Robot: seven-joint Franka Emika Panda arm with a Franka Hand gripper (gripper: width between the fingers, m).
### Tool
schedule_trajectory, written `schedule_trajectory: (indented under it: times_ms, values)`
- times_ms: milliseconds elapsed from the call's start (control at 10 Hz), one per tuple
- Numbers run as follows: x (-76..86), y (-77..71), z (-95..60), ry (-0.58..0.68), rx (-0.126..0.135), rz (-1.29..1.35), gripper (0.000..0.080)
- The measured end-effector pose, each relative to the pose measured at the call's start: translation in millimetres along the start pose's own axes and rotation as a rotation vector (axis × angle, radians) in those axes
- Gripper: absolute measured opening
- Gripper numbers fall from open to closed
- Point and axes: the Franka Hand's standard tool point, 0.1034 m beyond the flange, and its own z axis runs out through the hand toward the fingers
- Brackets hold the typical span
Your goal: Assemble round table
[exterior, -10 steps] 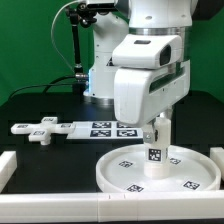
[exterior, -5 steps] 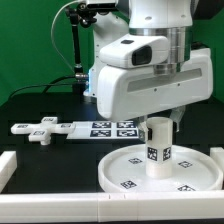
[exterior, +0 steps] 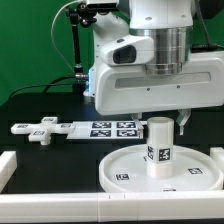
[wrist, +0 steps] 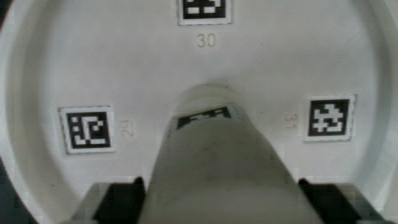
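The arm points straight down over the leg, which stands upright on the disc. The gripper brackets the leg, but I cannot tell whether it pinches it. Beyond the leg, the disc faintly reads "30".

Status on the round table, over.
Gripper shut on leg. Leg upright at centre of round disc. Cross foot lies apart, on exterior view's left. Nothing blocking seen.
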Motion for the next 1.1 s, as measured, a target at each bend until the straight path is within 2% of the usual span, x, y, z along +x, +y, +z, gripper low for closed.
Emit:
schedule_trajectory:
  times_ms: [100, 200, 300, 400, 500, 700, 900, 1100]
  values:
    - [0.0, 0.0, 0.0, 0.000, 0.000, 0.000, 0.0407]
    - [-0.1, 0.0, 0.2, 0.000, 0.000, -0.002, 0.0476]
    - [-0.1, 0.0, 0.2, 0.000, 0.000, -0.002, 0.0476]
    - [-0.1, 0.0, 0.3, 0.000, 0.000, -0.002, 0.0616]
    - [-0.4, 0.3, 0.1, 0.000, 0.000, -0.012, 0.0640]
    - [-20.9, 9.8, -9.2, 0.011, -0.003, -0.192, 0.0647]
    - [-49.7, 42.9, -24.0, 0.013, -0.009, -0.165, 0.0649]
    - [-46.4, 35.8, -20.0, 0.010, -0.007, -0.173, 0.0649]
